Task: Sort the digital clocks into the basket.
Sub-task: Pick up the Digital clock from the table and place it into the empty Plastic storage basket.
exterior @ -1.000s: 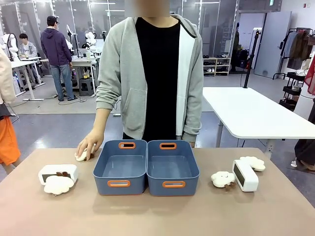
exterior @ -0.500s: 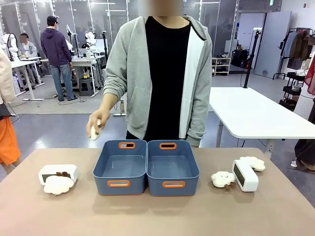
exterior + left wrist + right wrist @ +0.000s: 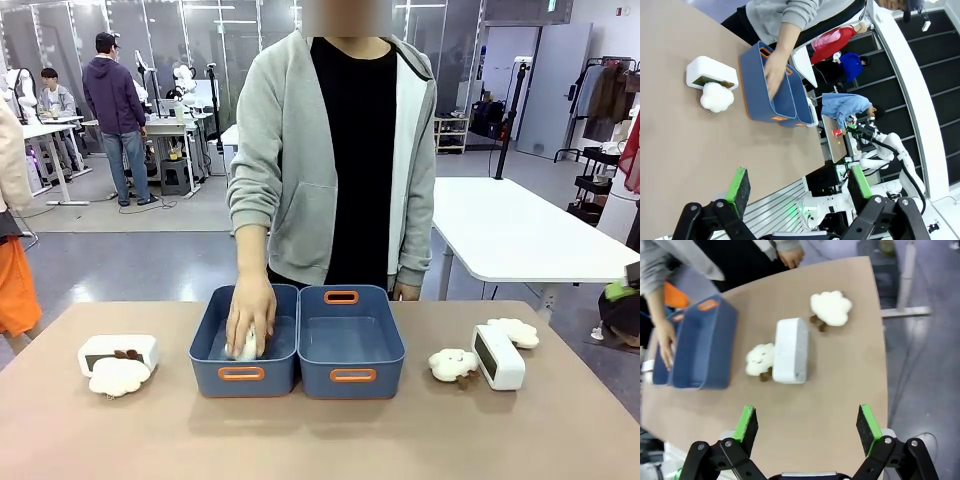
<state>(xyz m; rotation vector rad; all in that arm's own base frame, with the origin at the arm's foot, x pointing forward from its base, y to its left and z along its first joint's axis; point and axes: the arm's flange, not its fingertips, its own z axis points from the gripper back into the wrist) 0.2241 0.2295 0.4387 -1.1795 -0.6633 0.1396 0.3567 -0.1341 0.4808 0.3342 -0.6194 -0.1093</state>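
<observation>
One digital clock [image 3: 118,349] lies white and dark-faced at the table's left, with a fluffy cloud toy [image 3: 118,377] against its front. The other digital clock [image 3: 497,356] stands at the right between two cloud toys [image 3: 453,363] [image 3: 513,331]. Two joined blue bins sit mid-table, the left basket [image 3: 205,372] and the right one [image 3: 388,375]. A person's hand [image 3: 250,312] presses a small white toy [image 3: 247,348] into the left bin. My left gripper [image 3: 799,184] hangs open well above the table, far from the left clock [image 3: 710,74]. My right gripper [image 3: 806,422] is open high up, off to the side of the right clock [image 3: 790,350].
The person stands at the table's far edge behind the bins. In the right wrist view the table's edge [image 3: 880,355] runs close beside the cloud toy [image 3: 831,307]. Bare tabletop [image 3: 320,440] stretches in front of the bins.
The person's hand picked a small white toy off the table left of the bins, lifted it, and lowered it into the left bin. Clocks and other toys have not moved.
</observation>
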